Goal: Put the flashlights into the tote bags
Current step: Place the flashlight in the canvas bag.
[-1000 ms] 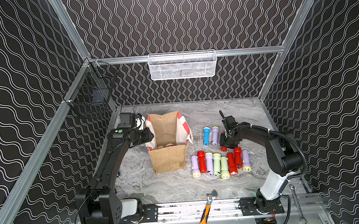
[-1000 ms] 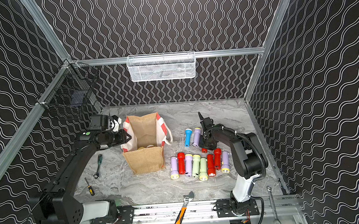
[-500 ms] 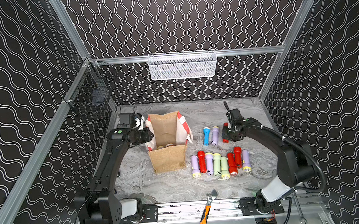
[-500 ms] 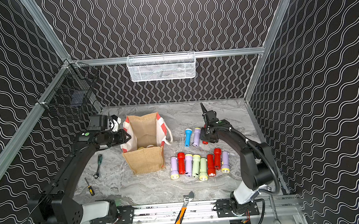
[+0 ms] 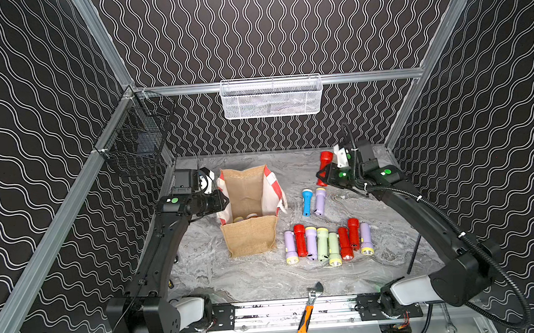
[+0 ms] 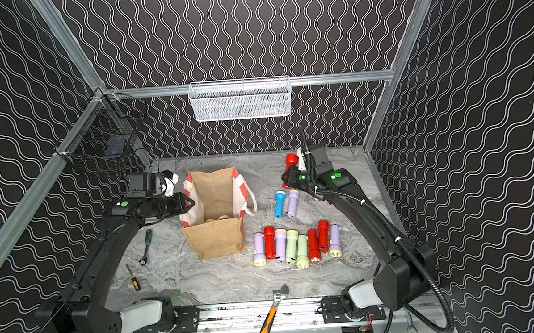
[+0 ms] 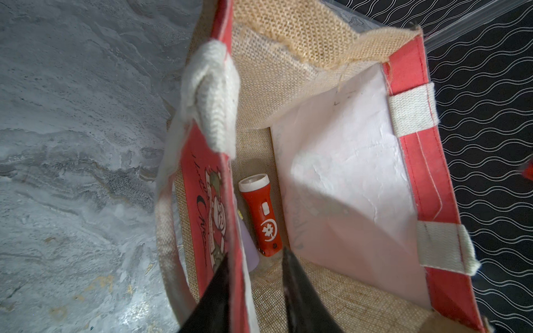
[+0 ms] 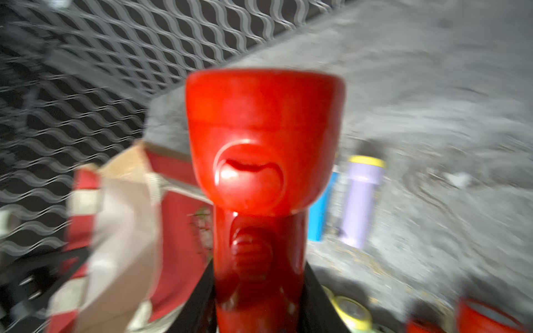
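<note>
Pinching the red flashlight (image 8: 261, 161) by its narrow handle, the right gripper (image 8: 258, 291) holds likely light, stiff, slick plastic; the left gripper (image 7: 255, 259) clamps the soft bag (image 5: 251, 239) by its left wall.

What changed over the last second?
The right gripper, shut on a red flashlight, lifted it off the table, up and toward the rear. The left gripper still holds the tote bag open by its side; the flashlights lying on the table have not moved.
</note>
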`<state>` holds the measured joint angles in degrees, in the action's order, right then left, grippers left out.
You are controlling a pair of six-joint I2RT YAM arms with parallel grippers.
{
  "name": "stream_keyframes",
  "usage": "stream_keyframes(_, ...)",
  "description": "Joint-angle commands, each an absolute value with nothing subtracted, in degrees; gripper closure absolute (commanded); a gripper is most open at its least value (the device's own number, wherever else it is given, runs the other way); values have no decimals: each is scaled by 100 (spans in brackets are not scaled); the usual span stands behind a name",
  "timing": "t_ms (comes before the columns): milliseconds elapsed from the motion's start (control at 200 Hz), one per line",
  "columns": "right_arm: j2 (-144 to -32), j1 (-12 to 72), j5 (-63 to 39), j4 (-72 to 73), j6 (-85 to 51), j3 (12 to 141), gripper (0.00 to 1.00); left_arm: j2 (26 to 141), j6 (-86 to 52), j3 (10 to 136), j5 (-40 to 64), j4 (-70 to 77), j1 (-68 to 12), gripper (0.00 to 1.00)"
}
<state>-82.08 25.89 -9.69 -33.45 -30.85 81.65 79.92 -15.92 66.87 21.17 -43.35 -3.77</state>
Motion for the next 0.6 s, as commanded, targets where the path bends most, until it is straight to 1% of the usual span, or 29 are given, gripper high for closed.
stream_keyframes(0,-8446,3105,-1164,-2980,-3218,8612,73,7939,-1477,6645,2112,-4202,-378,69)
stream_keyframes(265,-9571,4120,-1633,-2339,-3343,9565,73,7824,-1466,6629,2091,-4198,-378,69)
stream_keyframes(495,-11059,4830,-1907,-2764,-3147,10928,74,7873,-1477,6627,2153,-4181,-373,72)
stream_keyframes(596,-11375,4951,-1932,-2913,-3153,11170,74,7877,-1485,6594,2196,-4140,-377,72)
